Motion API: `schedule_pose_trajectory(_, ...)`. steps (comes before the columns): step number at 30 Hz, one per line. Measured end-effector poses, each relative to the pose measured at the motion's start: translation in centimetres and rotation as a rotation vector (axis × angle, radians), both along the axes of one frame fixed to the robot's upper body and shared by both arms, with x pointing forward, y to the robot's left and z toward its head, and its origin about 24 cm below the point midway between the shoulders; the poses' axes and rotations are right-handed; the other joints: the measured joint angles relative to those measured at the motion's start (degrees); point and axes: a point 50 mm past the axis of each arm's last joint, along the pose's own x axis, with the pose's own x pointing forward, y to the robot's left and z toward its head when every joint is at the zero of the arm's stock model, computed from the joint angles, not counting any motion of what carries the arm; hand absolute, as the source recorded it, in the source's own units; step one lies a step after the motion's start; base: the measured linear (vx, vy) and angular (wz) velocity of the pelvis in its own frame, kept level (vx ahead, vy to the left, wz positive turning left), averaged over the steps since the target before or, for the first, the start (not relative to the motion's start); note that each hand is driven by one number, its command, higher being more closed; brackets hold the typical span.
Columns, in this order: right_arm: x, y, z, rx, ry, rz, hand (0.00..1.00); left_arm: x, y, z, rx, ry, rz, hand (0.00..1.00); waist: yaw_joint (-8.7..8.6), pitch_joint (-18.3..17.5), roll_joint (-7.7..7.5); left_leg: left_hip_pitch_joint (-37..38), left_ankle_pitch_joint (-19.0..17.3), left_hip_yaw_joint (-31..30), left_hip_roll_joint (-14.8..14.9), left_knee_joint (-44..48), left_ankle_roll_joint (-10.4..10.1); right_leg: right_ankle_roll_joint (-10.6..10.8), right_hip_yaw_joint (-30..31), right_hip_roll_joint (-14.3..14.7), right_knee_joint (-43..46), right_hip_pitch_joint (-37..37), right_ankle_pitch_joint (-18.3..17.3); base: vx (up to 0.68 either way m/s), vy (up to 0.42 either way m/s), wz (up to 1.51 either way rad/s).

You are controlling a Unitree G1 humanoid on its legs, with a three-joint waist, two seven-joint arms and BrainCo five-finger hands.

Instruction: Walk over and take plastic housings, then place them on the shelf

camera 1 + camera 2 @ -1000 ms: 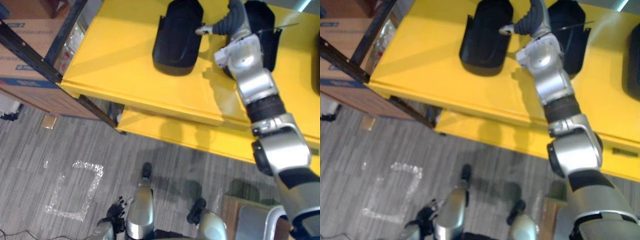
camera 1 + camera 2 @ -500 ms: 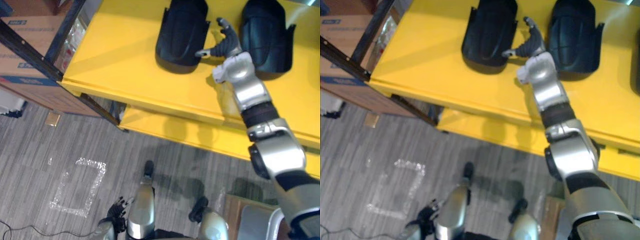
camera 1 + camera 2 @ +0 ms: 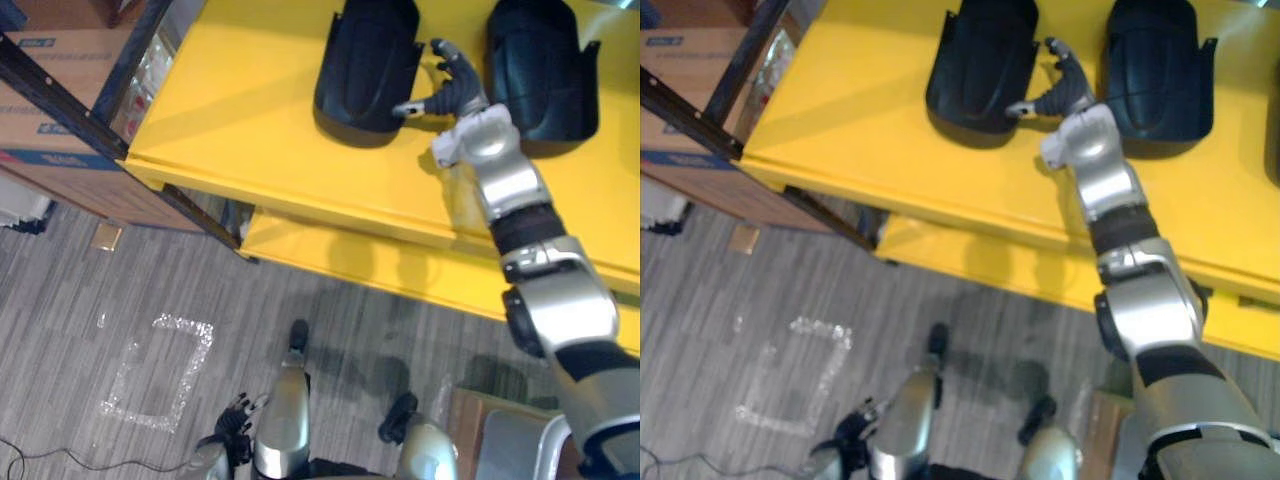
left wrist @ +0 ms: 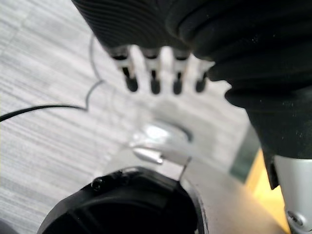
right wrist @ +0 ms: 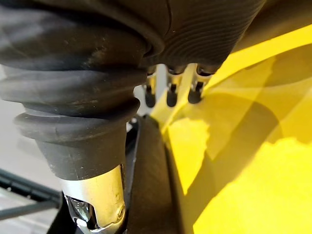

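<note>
Firstly, right hand [image 3: 455,90]: reaches over the yellow shelf [image 3: 240,100] with the arm stretched forward. It lies in the gap between the two black plastic housings.
Right hand, opening: fingers [image 5: 170,95] loosely extended and spread, thumb held out to the side. The hand holds nothing.
Right hand, contact: the thumb tip lies at the near corner of the left housing [image 3: 365,65]. Whether it touches or is just beside cannot be told. The fingers point into the strip of yellow between the housings.
Left housing: lies flat on the shelf top with its open hollow facing up, just beside the hand on the thumb side. In the right wrist view its dark edge [image 5: 151,185] runs close by the thumb.
Right housing [image 3: 540,65]: lies flat on the same shelf top, parallel to the first and just beside the hand on the finger side.
Left hand [image 3: 232,425]: hangs low above the grey floor [image 3: 150,330], well apart from the shelf. Its fingers [image 4: 153,73] are straight and relaxed, holding nothing.
Lower shelf tier [image 3: 330,255]: yellow, jutting out beneath the top one.
Surroundings: a dark metal frame [image 3: 100,130] and a cardboard box [image 3: 70,60] stand to the left of the shelf. A pale square outline [image 3: 180,325] marks the floor.
</note>
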Motion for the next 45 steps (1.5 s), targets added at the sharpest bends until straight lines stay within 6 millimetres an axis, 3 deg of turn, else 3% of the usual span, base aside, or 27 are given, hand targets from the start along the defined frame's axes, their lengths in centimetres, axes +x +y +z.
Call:
schedule_pose_trajectory(26,0.0,1.1,-0.6,-0.03,0.0,0.057,0.0,0.2,-0.2,0.2,-0.001,-0.007,-0.012,0.0,0.37,-0.2,0.4,0.0,-0.1,-0.7,-0.3,0.1,0.2,0.3,-0.7,-0.4,1.0,0.2,-1.0,0.0,0.0,0.01)
schedule_pose_trajectory(36,-0.2,1.0,-0.8,0.171,-0.119,-0.099,0.0,0.4,-0.3,0.3,-0.003,-0.023,-0.014,0.0,1.91,-0.2,0.39,-0.2,0.0,-1.0,-0.4,0.1,0.1,0.5,-1.1,-0.5,1.7,0.2,-1.2,0.0,-0.002,0.01)
schedule_pose_trajectory(41,-1.3,1.8,1.6,0.372,-0.274,-0.05,0.0,0.4,-0.3,0.3,-0.002,-0.025,-0.014,0.0,1.93,-0.2,0.39,-0.1,0.0,-1.0,-0.5,0.1,0.1,0.5,-1.0,-0.6,1.6,0.3,-1.1,0.0,0.0,0.0)
schedule_pose_trajectory(45,-1.7,2.6,2.2,0.46,-0.309,-0.007,0.0,0.4,-0.2,0.3,0.0,-0.025,-0.015,0.0,1.7,-0.3,0.37,0.9,0.0,-0.7,-0.4,0.0,0.1,0.6,-0.9,-0.5,1.2,1.3,-1.0,0.0,0.0,-0.01)
